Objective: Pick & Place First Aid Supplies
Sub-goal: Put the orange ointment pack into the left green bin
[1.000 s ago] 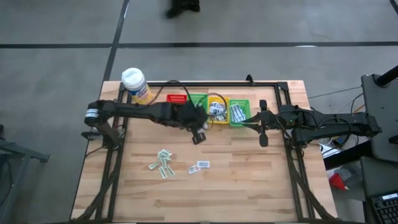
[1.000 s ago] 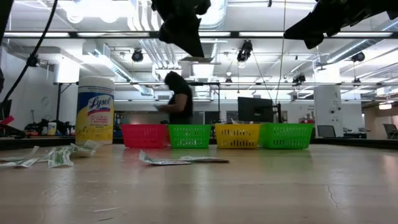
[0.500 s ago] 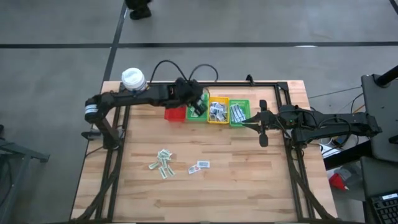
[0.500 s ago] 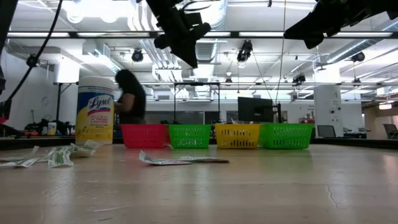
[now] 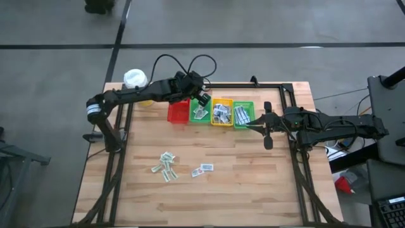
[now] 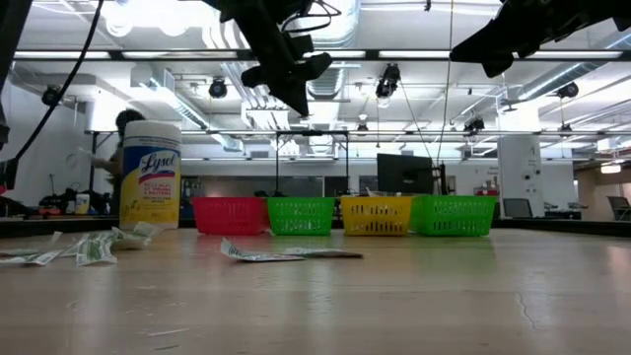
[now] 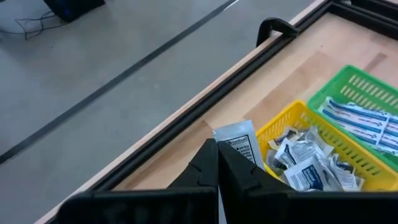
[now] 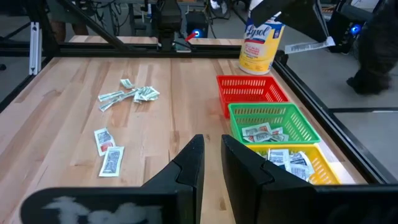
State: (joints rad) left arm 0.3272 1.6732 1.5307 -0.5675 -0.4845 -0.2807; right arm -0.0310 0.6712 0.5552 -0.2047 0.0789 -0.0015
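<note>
My left gripper [image 5: 202, 99] hangs over the first green basket [image 5: 201, 112] at the far side, shut on one white first aid packet [image 7: 239, 144]; the packet also shows in the right wrist view [image 8: 309, 45]. More packets lie flat on the wood: a cluster [image 5: 164, 166] and a pair [image 5: 202, 169]. Others fill the green, yellow [image 5: 221, 113] and second green basket [image 5: 243, 114]. The red basket [image 5: 178, 111] shows no packets. My right gripper [image 5: 267, 130] waits at the table's right, its fingers [image 8: 193, 158] a narrow gap apart around nothing. My left gripper pinches one end of the packet [image 7: 231, 149] between its two fingers. The rest of the packet sticks out past the fingertips. The fingers slant down toward the far edge, and the packet is lifted clear, above the basket row.
A yellow Lysol bottle with a white cap [image 5: 135, 80] stands at the far left corner. A black frame rail [image 5: 253, 84] runs along the far edge behind the baskets. Bare wood lies toward the near edge. A person moves in the room behind [image 6: 126, 148].
My left gripper has swung from above the wood in front of the baskets toward the far edge, to above the basket row, turning as it went and staying shut on the packet. The person behind has walked toward the left.
</note>
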